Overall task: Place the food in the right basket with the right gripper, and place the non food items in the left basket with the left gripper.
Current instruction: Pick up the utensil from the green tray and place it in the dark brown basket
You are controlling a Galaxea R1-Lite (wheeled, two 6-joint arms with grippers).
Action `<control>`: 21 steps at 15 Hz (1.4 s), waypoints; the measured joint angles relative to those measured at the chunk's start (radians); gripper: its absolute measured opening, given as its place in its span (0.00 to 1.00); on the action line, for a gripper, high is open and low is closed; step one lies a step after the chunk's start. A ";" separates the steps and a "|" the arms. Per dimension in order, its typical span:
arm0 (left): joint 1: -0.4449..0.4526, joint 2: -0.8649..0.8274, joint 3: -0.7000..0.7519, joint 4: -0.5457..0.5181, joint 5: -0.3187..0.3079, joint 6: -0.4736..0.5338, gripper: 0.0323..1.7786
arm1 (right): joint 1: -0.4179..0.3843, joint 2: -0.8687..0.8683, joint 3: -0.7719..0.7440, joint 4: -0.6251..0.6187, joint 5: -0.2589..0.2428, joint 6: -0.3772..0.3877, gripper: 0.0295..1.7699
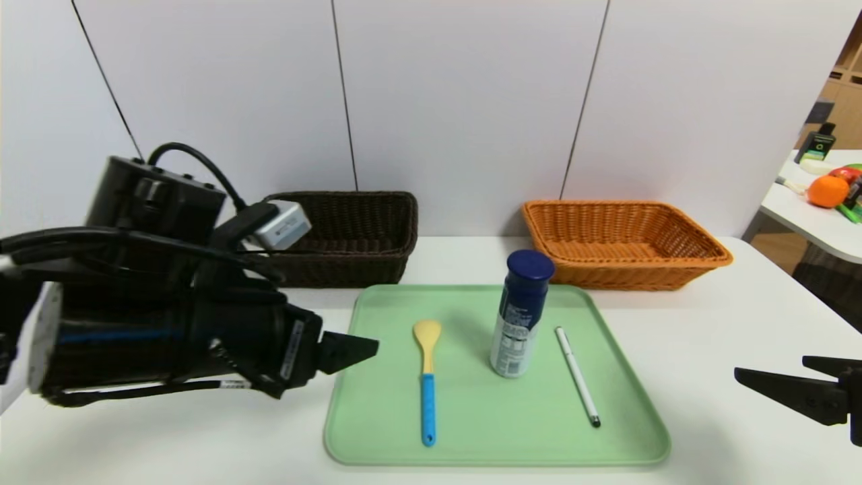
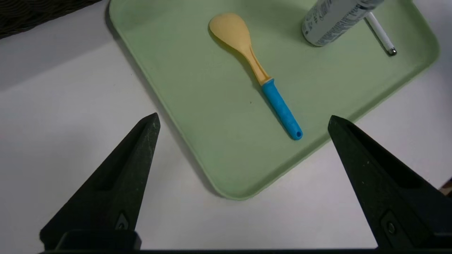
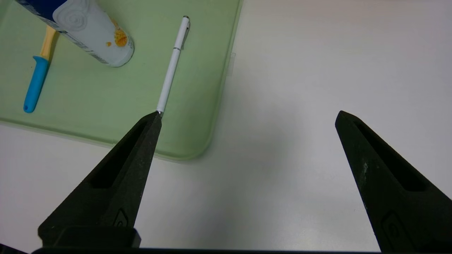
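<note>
On the green tray [image 1: 471,431] lie one spoon [image 1: 428,384], its bowl toward the baskets, and one pen [image 1: 578,377], its black tip away from them; one canister [image 1: 520,313] stands upright between. Left of the tray, the left gripper [image 2: 243,114] has released fingers near the spoon; right of it, the right gripper's [image 3: 250,111] fingers are spread near the pen. Beyond the tray sit two baskets, dark [image 1: 343,269] and orange [image 1: 626,273].

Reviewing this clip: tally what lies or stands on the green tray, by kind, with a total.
Canister: 1 (upright, blue cap)
Spoon: 1 (blue handle)
Pen: 1 (white)
Total: 3
</note>
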 joint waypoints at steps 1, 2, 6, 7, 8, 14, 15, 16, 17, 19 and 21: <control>-0.039 0.048 -0.035 0.006 0.070 -0.042 0.95 | -0.001 0.004 0.000 0.000 -0.001 0.001 0.96; -0.077 0.098 -0.073 0.019 0.138 -0.086 0.95 | 0.000 0.006 -0.001 0.000 -0.001 0.000 0.96; -0.191 0.247 -0.210 0.130 0.284 -0.247 0.95 | 0.000 0.010 0.003 0.000 -0.003 0.003 0.96; -0.209 0.279 -0.241 0.162 0.308 -0.283 0.95 | 0.000 0.010 0.005 0.000 -0.003 0.003 0.96; -0.221 0.311 -0.277 0.191 0.329 -0.316 0.95 | 0.000 0.010 0.006 0.000 -0.004 0.005 0.96; -0.251 0.455 -0.448 0.343 0.397 -0.470 0.95 | -0.002 0.006 0.017 0.000 -0.008 0.008 0.96; -0.257 0.477 -0.463 0.352 0.431 -0.480 0.95 | -0.002 0.005 0.021 0.001 -0.008 0.009 0.96; -0.265 0.502 -0.480 0.361 0.473 -0.490 0.95 | -0.002 0.005 0.024 0.000 -0.007 0.010 0.96; -0.271 0.521 -0.491 0.366 0.501 -0.493 0.95 | -0.002 0.005 0.027 0.000 -0.006 0.011 0.96; -0.284 0.559 -0.510 0.368 0.540 -0.494 0.95 | -0.010 0.004 0.032 0.000 -0.005 0.011 0.96; -0.291 0.591 -0.525 0.369 0.559 -0.496 0.95 | -0.017 0.005 0.036 0.000 -0.004 0.012 0.96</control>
